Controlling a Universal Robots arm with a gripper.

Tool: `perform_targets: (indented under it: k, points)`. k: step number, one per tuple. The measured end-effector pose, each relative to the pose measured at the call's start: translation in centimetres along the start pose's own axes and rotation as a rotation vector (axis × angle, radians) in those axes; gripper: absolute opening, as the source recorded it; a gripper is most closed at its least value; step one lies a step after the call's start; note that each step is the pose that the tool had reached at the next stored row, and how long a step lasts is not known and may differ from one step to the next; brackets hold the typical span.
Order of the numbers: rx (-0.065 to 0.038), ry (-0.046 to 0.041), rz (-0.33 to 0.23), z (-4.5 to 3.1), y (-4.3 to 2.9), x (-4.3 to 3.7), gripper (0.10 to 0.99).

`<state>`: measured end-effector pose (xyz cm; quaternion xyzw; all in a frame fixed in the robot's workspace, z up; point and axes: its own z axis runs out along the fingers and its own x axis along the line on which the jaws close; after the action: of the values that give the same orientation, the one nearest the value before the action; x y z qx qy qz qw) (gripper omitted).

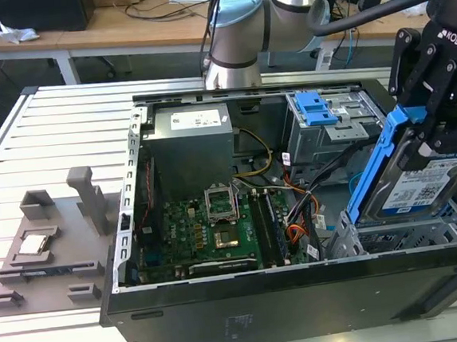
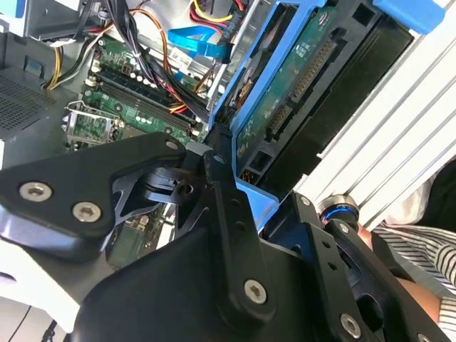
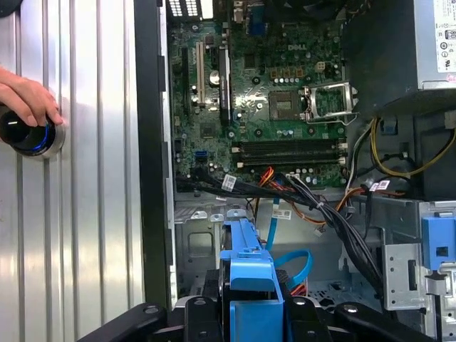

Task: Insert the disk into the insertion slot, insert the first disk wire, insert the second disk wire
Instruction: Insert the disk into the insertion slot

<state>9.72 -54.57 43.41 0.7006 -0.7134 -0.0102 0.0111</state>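
In the exterior view my gripper is shut on the disk, a grey drive with a white label in a bright blue carrier. The disk hangs tilted over the exterior view's right end of the open computer case, with its lower edge just above the insertion slot, a silver perforated cage. The first wrist view has the blue carrier between my gripper fingers, with the cage floor beyond. In the second wrist view the disk is edge-on with its connectors facing the camera, beside a black finger.
A taller grey bay with a blue latch stands behind the cage. Loose wires run between motherboard and cage. The power supply sits at the back. A grey fixture lies outside the case. A person's hand rests on a knob.
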Motion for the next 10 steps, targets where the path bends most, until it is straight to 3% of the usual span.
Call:
perform_targets:
  k: [10]
  points:
    - [0.000,0.0002,-0.002,0.42,-0.27,-0.23,0.369]
